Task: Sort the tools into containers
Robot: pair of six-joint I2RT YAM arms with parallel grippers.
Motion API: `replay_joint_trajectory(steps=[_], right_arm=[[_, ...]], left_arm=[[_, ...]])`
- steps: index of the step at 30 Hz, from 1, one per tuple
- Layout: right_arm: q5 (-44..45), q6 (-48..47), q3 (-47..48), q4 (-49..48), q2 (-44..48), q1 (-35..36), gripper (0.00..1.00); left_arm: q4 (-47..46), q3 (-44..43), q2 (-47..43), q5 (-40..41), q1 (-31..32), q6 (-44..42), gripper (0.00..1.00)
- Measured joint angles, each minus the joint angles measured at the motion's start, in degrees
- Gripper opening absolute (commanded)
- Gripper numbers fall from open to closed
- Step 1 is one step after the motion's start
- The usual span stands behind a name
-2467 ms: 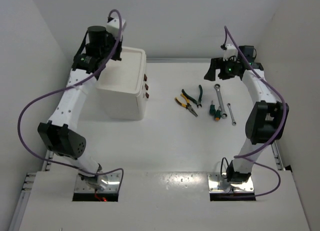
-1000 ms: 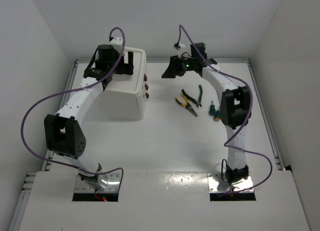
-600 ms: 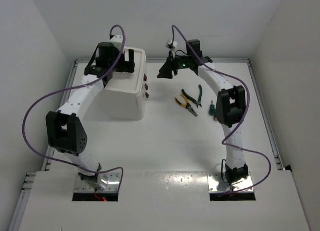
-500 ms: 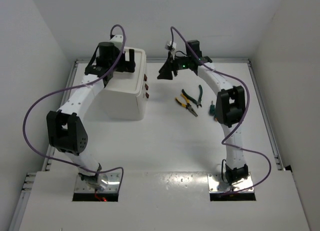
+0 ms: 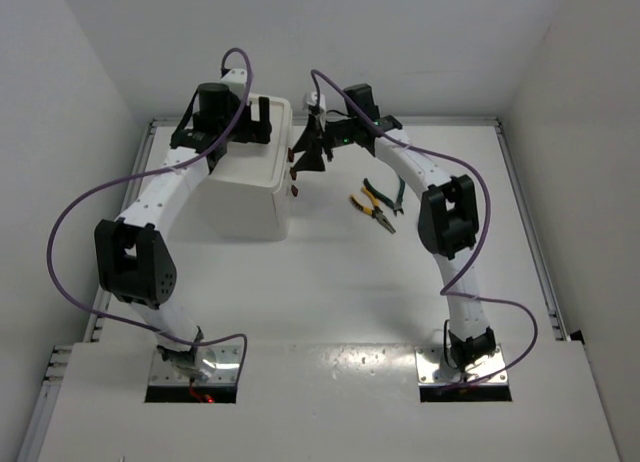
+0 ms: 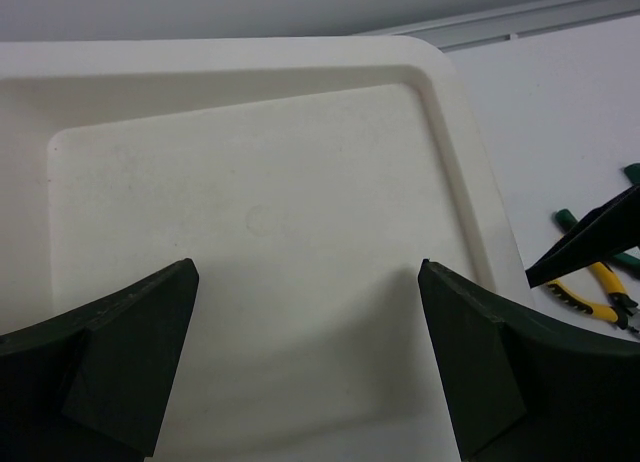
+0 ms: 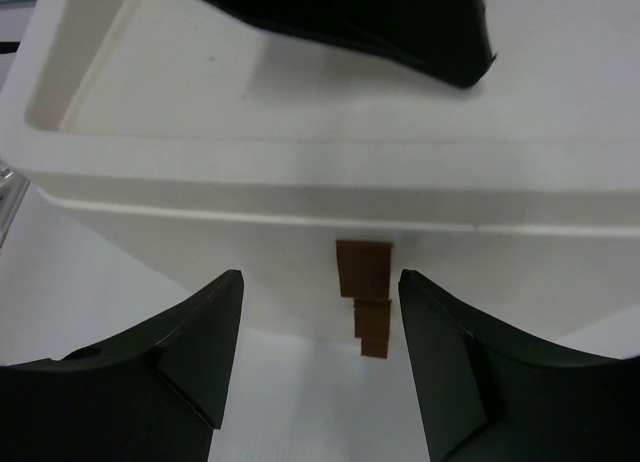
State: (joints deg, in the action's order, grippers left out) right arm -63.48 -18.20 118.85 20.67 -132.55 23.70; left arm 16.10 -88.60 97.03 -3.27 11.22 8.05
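Observation:
The white drawer unit [image 5: 245, 187] stands at the back left, its three dark-red knobs [image 5: 293, 173] facing right. My left gripper [image 5: 257, 122] hovers open and empty over the unit's bare top tray [image 6: 270, 182]. My right gripper [image 5: 306, 155] is open and empty, right in front of the knobs [image 7: 366, 270], its fingers on either side of the top knob without touching it. The yellow-handled pliers [image 5: 372, 208] and green-handled pliers [image 5: 384, 191] lie on the table to the right. The wrenches and screwdrivers are hidden behind the right arm.
The right arm's elbow [image 5: 446, 217] arches over the tool area. A tip of the right gripper's finger [image 6: 590, 244] shows past the tray's rim in the left wrist view. The left gripper's finger [image 7: 370, 22] hangs over the tray in the right wrist view.
My right arm has swung left from above the tools to the front of the drawer unit. My left gripper has stayed over the top tray, open.

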Motion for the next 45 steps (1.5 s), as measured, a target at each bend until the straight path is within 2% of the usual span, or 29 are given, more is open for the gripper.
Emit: replay_joint_trajectory(steps=[9, 14, 19, 22, 23, 25, 26, 34, 45], right_arm=[[0.28, 1.60, 3.76, -3.06, -2.12, 0.11, 0.65], [0.63, 1.97, 4.52, -3.72, -3.85, 0.13, 0.61], [2.25, 3.50, 4.52, -4.50, -4.37, 0.39, 0.54], [3.74, 5.55, 4.52, -6.05, -4.37, 0.57, 0.41], [4.28, 6.27, 4.52, -6.56, -4.37, 0.66, 0.24], [4.55, 8.09, 4.52, -6.84, -4.37, 0.81, 0.06], [4.50, 8.22, 4.50, -6.75, -4.37, 0.87, 0.00], [5.88, 8.83, -2.49, -9.94, -0.39, 0.39, 0.00], [6.05, 5.75, -9.77, -7.72, 5.25, -4.33, 0.00]], left_arm=[[-0.39, -0.11, 0.28, -0.24, 0.00, 0.13, 1.00], [-0.70, -0.20, 0.52, -0.42, 0.00, 0.13, 1.00], [-0.85, -0.39, 0.81, -0.46, 0.00, 0.15, 1.00], [-0.94, -0.48, 0.96, -0.52, 0.00, 0.15, 1.00], [-0.98, -0.50, 1.01, -0.55, 0.00, 0.15, 1.00], [-1.09, -0.50, 1.03, -0.48, 0.00, 0.15, 1.00], [-1.20, -0.50, 1.07, -0.33, 0.00, 0.15, 1.00], [-3.76, 1.42, 0.63, 0.57, 0.00, 1.46, 1.00], [-8.13, 6.49, -2.23, 1.97, 0.02, 2.58, 1.00]])
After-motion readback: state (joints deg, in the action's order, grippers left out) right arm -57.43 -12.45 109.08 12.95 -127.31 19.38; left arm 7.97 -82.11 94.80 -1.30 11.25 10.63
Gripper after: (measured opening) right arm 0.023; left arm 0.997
